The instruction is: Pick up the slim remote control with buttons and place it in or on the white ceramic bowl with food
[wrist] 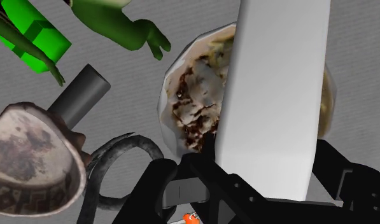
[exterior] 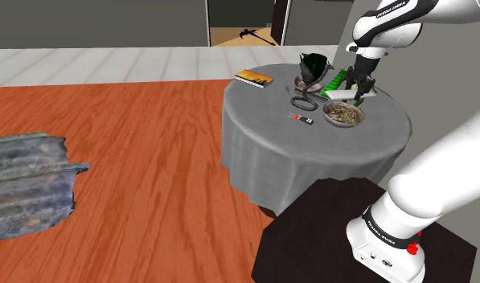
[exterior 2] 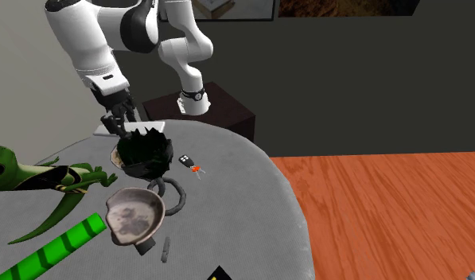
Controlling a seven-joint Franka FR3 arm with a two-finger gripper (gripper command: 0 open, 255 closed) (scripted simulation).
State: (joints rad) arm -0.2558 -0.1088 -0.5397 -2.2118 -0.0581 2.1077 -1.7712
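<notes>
Above the white bowl [wrist: 164,95] of food, gripper [wrist: 271,175] is clamped on the pale slim remote [wrist: 277,89] (buttons not visible), so we're at placement: next needs a gentle lowering, then release onto the bowl.

remote [wrist: 277,95]: plain white slab, held above bowl | bowl [wrist: 166,89]: food-filled, upright

**Surface finish notes**

Tablecloth [exterior: 310,157]: grey cloth, matt, hangs in soft folds at the table's edge.
Floor [exterior: 133,153]: reddish wood planks, faint sheen.
Remote [wrist: 277,95]: plain white, smooth, uniform.
Bowl [wrist: 165,92]: pale rim, rough mottled contents.
</notes>
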